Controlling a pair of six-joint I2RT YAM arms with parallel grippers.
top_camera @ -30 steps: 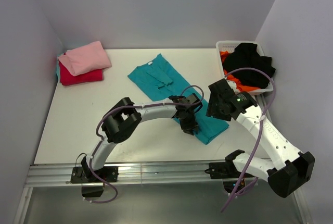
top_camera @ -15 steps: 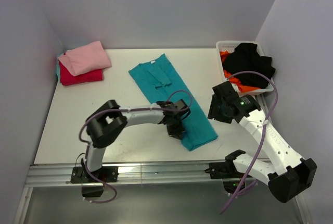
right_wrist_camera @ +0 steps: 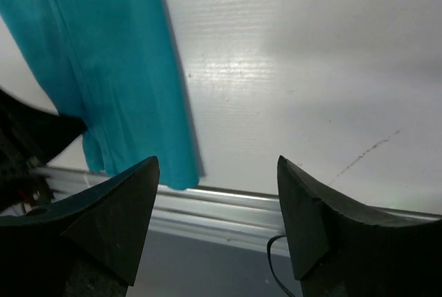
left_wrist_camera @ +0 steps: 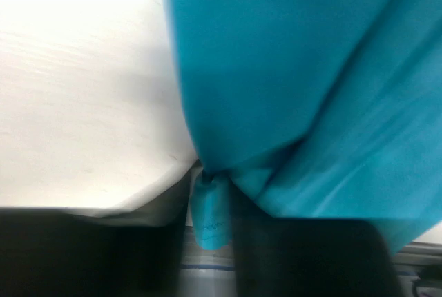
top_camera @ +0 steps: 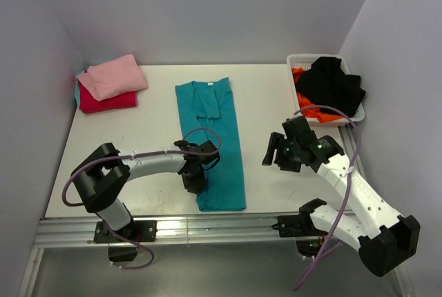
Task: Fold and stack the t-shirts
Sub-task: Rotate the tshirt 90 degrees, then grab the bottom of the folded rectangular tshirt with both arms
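A teal t-shirt [top_camera: 215, 138], folded into a long strip, lies down the middle of the table, its lower end at the near edge. My left gripper [top_camera: 194, 178] is shut on the strip's left edge near that end; the left wrist view shows a pinched teal fold [left_wrist_camera: 210, 207] between the jaws. My right gripper [top_camera: 271, 158] is open and empty, to the right of the strip; the teal t-shirt [right_wrist_camera: 103, 69] lies at the left of its view. A folded pink t-shirt [top_camera: 112, 75] sits on a red one [top_camera: 103, 100] at the far left. Black [top_camera: 331, 83] and orange [top_camera: 312, 109] t-shirts lie in the basket.
The white lattice basket [top_camera: 297, 59] stands at the far right by the wall. The table's near edge and metal rail [top_camera: 207, 224] run just below the shirt's lower end. Walls close in the left, back and right sides.
My left gripper has dragged the teal shirt's lower end leftward and toward the near edge, swinging the strip from diagonal to straight. My right arm moved back, lower and slightly to the left.
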